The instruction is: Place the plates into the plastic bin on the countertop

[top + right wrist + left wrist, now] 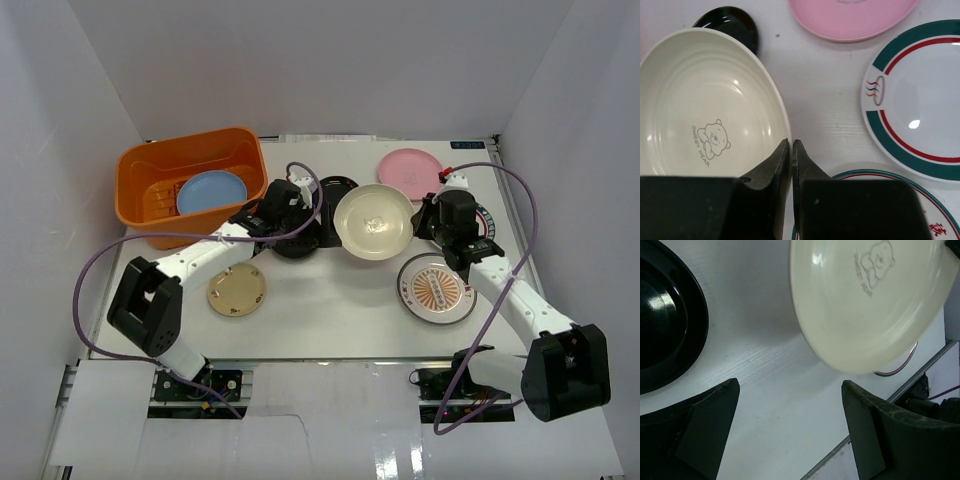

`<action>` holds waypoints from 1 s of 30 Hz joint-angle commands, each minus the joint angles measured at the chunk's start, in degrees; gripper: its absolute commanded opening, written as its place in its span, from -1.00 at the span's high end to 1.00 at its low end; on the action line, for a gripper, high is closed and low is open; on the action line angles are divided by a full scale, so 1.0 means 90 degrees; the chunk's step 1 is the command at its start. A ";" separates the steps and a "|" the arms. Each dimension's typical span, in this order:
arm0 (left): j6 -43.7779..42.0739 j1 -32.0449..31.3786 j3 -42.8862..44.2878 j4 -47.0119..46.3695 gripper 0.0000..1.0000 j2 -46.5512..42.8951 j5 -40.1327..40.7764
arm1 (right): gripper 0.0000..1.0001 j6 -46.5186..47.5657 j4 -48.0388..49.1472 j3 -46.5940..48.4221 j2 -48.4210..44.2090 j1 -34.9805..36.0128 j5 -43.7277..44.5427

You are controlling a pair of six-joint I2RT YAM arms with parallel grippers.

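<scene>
My right gripper (791, 142) is shut on the right rim of the cream plate (700, 100), one finger inside the rim and one outside. From above, the cream plate (373, 222) is at the table's middle, and in the left wrist view the cream plate (865, 300) looks tilted off the countertop (775, 365). My left gripper (790, 385) stands open and empty over bare countertop, beside a black plate (665, 315). The orange plastic bin (140, 190) at the back left holds a light blue plate (211, 192).
A pink plate (410, 170) lies at the back right and a sunburst plate (436, 289) under my right arm. A green-and-red-rimmed plate (920, 100) is right of the grip. A tan plate (236, 290) lies front left, and a second black plate (335, 188) behind the cream one.
</scene>
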State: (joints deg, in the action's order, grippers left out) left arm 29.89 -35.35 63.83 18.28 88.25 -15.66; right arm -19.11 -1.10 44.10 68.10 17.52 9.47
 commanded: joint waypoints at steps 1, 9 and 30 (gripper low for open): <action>0.0155 0.0032 0.0348 -0.0527 -0.86 0.0272 0.0177 | 0.85 -0.0200 0.0045 -0.0075 -0.0320 -0.0003 -0.0983; 0.0253 0.0041 0.0417 -0.1016 -0.24 0.0644 0.0578 | 0.85 -0.0288 0.0347 -0.0085 -0.0486 -0.0003 -0.1862; 0.0194 0.3027 0.2683 0.0321 1.00 -0.0069 0.1057 | -0.29 -0.0122 0.0201 0.0793 0.0333 -0.0081 -0.1434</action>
State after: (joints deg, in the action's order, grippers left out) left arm 31.51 -14.50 85.27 17.28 92.53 -7.66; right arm -21.17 -1.10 47.81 68.58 17.30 -6.09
